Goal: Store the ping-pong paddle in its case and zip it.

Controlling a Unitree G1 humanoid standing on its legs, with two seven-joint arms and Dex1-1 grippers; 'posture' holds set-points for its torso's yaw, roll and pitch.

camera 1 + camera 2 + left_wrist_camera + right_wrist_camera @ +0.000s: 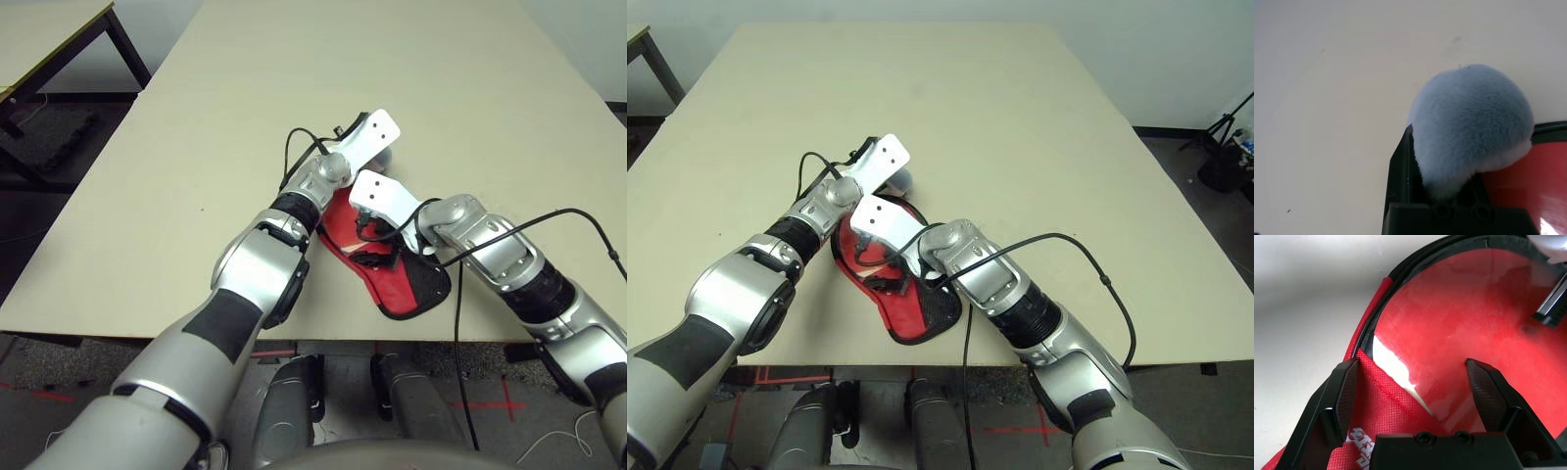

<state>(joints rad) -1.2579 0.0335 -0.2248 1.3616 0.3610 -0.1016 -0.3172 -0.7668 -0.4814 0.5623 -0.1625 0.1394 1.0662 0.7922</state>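
The case (901, 289) lies flat on the table (1019, 117) near its front edge, between the 2 arms, its narrow handle end pointing toward the robot. Through the clear side a broad red face shows, which I take for the ping-pong paddle (1484, 318) already lying inside, though its handle is hidden.

The right tool (1418, 387) hangs just over the case with its 2 fingers wide apart, one over the red fabric panel with the white logo, the other over the clear plastic. The left tool (1449, 205) sits at the far, rounded end of the case; a fluffy grey-blue pompom (1471, 125) rests against its black finger. Those fingers are nearly together. The pompom may be the zip pull, but that is a guess.

If so, the zipping is the step in hand. To do it well, the right tool should press the case flat while the left draws the pull steadily along the black piping (1400, 271), following the curve and not lifting, so the case does not slide.
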